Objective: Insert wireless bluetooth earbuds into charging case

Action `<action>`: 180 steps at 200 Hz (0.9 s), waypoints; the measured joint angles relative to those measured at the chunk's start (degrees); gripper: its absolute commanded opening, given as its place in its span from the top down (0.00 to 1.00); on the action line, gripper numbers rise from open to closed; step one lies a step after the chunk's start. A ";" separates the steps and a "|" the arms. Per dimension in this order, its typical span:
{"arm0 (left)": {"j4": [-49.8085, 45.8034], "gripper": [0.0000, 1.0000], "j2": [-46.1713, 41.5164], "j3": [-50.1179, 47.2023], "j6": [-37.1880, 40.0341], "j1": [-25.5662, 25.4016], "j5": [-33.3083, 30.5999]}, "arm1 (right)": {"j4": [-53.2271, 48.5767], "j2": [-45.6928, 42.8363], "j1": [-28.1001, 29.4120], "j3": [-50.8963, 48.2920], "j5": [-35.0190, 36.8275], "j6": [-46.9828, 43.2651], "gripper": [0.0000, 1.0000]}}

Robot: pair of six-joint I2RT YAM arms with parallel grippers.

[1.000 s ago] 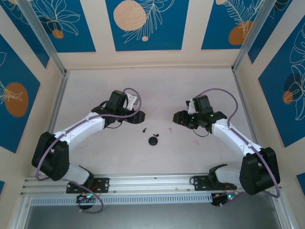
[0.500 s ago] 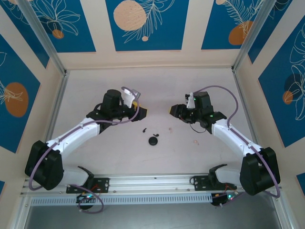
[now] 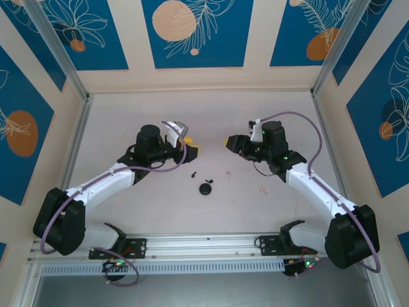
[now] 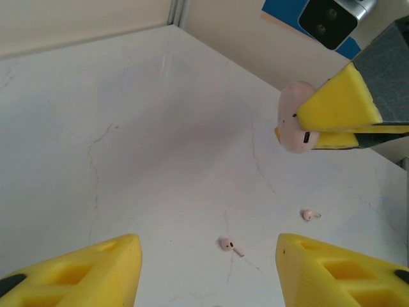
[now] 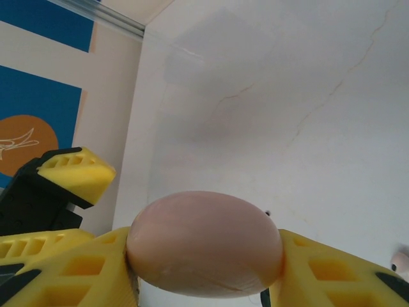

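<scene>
A pale pink, egg-shaped charging case [image 5: 204, 243] is clamped between the yellow fingers [image 5: 332, 272] of my right gripper [image 3: 228, 143], held above the table. My left gripper [image 4: 208, 272] faces it from the left, open and holding nothing. In the left wrist view the pink case [image 4: 293, 121] hangs at the upper right. Two pink earbuds [image 4: 227, 244] [image 4: 310, 215] lie on the table below. From above, a round black case [image 3: 206, 188] sits mid-table with two black earbuds [image 3: 193, 174] [image 3: 209, 179] just behind it. Pink earbuds [image 3: 229, 173] [image 3: 262, 188] lie to its right.
The white table [image 3: 140, 211] is boxed in by cream walls with blue panels and aluminium posts [image 3: 70, 70]. A metal rail [image 3: 204, 243] with both arm bases runs along the near edge.
Both grippers have risen and swung toward the back and toward each other, fingertips now facing. The right one still holds the pink case.
</scene>
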 measured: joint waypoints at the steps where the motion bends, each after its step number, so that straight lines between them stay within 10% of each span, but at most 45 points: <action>1: 0.09 0.43 0.00 -0.02 0.00 0.00 0.02 | 0.02 0.00 0.00 0.00 0.00 -0.02 0.54; 180: 12.68 0.46 4.87 -2.23 3.87 -5.29 6.86 | 11.47 -2.45 1.92 -2.54 -1.05 5.09 0.53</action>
